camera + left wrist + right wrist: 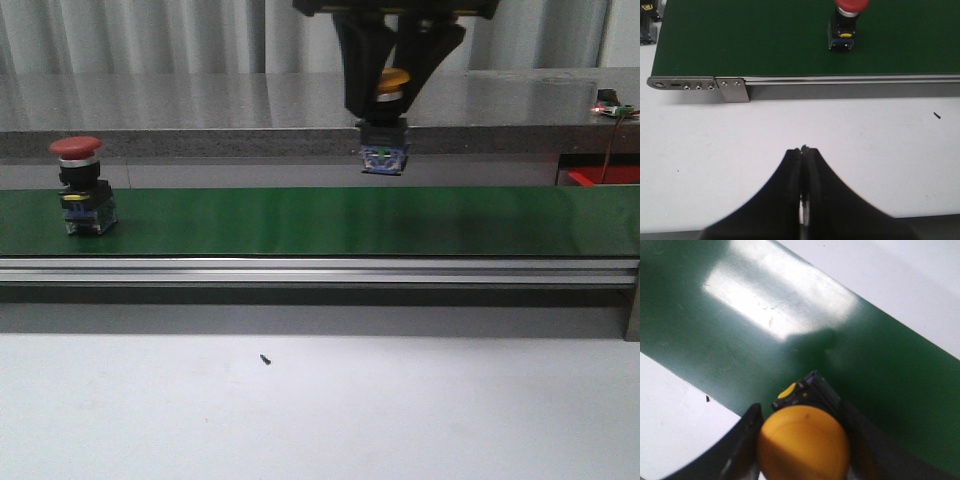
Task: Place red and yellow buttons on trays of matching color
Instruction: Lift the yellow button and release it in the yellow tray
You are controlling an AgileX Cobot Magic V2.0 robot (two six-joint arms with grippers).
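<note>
From the front I have the right claw [388, 100] clamped on the yellow mushroom-head push button [387, 125], lifted clear above the long green conveyor belt [320, 222]. The red mushroom-head push button [82, 186] stands on that belt, near its left end. No trays show, so I judge nothing is placed yet.

On the left wrist camera, my left claw [803, 150] is pressed together, empty, over the white table [800, 135] beside the belt.

The right wrist camera confirms yellow gripped.
</note>
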